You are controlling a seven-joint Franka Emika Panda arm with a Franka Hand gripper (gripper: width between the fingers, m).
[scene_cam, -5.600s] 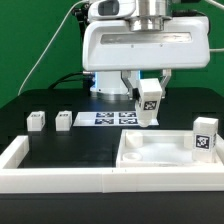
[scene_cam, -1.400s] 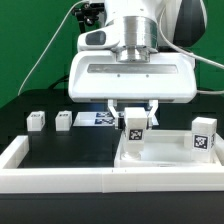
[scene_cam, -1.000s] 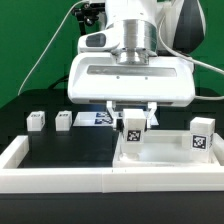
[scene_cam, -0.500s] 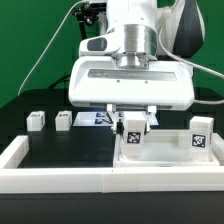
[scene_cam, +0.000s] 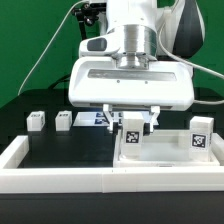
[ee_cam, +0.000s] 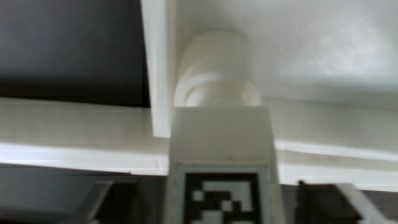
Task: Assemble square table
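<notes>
the tabletop (scene_cam: 170,166), a white rimmed tray, lies flat on the black worktop. an upright leg (scene_cam: 131,136) stands in the tabletop's corner towards the exterior view's left, and the wrist view shows it close against the rim there. the gripper (scene_cam: 133,124) hangs over that leg with its jaws apart, one on either side, neither visibly pressing it. a second leg (scene_cam: 203,136) stands at the tabletop's opposite side. two more legs (scene_cam: 37,120) sit well apart from the tabletop, out on the worktop. the legs look like light, stiff, smooth plastic, so they could tip or slip. i judge the flat sides near mid-height the best place to pinch.
</notes>
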